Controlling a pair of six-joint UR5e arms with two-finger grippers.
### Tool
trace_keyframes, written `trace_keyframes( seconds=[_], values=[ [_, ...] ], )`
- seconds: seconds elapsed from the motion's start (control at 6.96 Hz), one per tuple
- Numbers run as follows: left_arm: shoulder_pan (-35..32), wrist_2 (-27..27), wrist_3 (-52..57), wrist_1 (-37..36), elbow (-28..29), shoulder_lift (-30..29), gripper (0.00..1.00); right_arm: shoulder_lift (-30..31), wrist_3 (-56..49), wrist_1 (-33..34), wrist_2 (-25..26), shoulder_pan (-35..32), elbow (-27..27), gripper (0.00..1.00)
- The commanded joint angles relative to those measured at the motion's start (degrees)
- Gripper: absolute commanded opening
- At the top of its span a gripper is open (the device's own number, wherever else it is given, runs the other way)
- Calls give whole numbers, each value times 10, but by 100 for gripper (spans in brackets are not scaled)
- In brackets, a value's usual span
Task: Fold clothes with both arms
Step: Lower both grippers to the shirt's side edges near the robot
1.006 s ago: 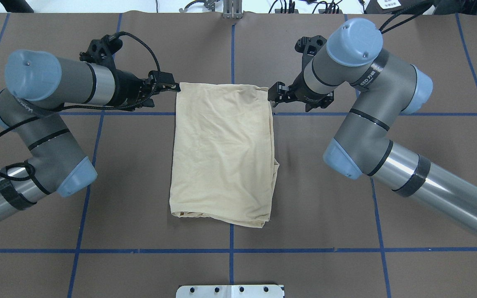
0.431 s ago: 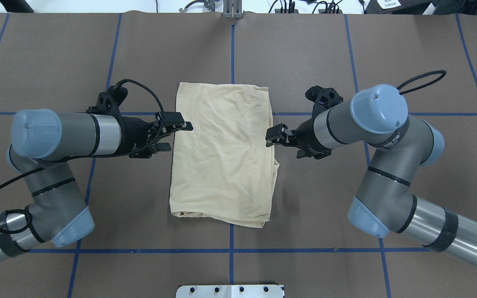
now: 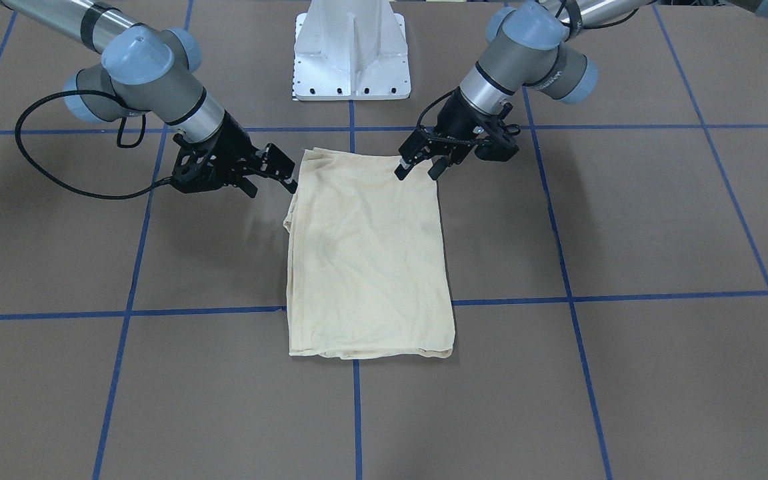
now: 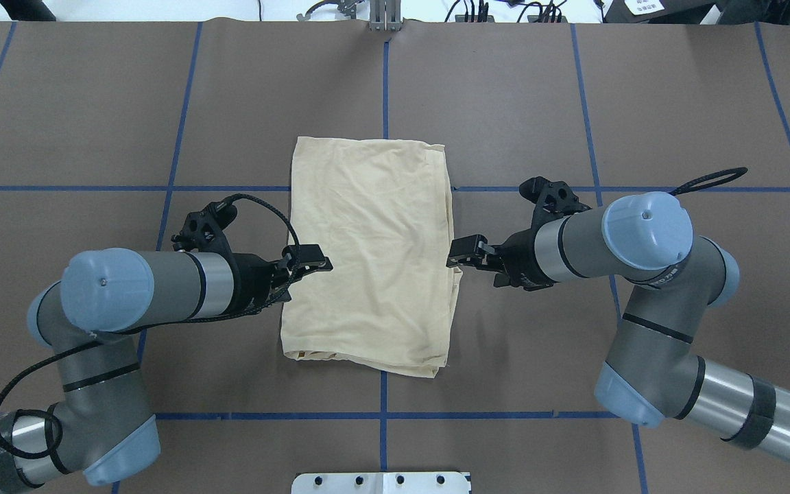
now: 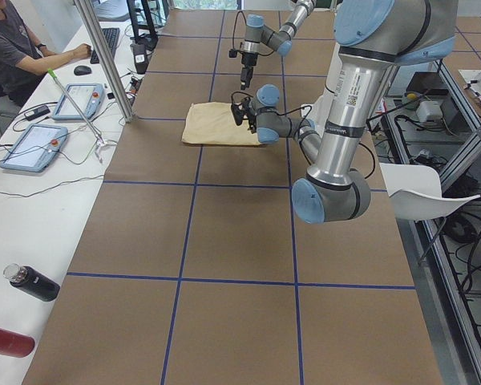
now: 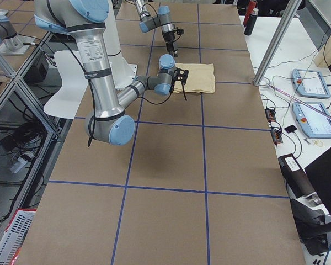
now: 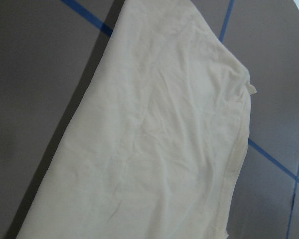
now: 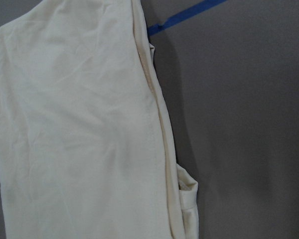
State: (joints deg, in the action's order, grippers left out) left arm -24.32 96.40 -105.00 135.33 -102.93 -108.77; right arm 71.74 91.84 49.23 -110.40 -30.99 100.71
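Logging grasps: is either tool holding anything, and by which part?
Nothing is held. The left tool and right tool are open at the side edges of the flat shirt.

legible text: none | left arm (image 5: 346, 128) sticker (image 5: 353, 90): too small to read | right arm (image 4: 577, 240) band print (image 4: 665, 276): blurred

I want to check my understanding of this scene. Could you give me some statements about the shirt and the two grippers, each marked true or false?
1. The shirt lies folded in a rectangle on the table. True.
2. A dark print shows on the shirt's upper side. False: only plain cream cloth shows.
3. The left gripper is shut on a corner of the shirt. False: it is open and holds nothing.
4. The right gripper is at the shirt's opposite long edge, open. True.
5. A blue tape line runs under the shirt. True.
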Motion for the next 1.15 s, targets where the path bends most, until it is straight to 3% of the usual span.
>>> trace_keyframes(
  seconds=[0.0, 1.01],
  values=[
    [18, -12, 4, -9, 0, 16, 100, -4, 11, -1, 1, 4, 2, 100],
    [58, -11, 1, -10, 15, 35, 100, -7, 14, 0, -3, 7, 0, 100]
  ],
)
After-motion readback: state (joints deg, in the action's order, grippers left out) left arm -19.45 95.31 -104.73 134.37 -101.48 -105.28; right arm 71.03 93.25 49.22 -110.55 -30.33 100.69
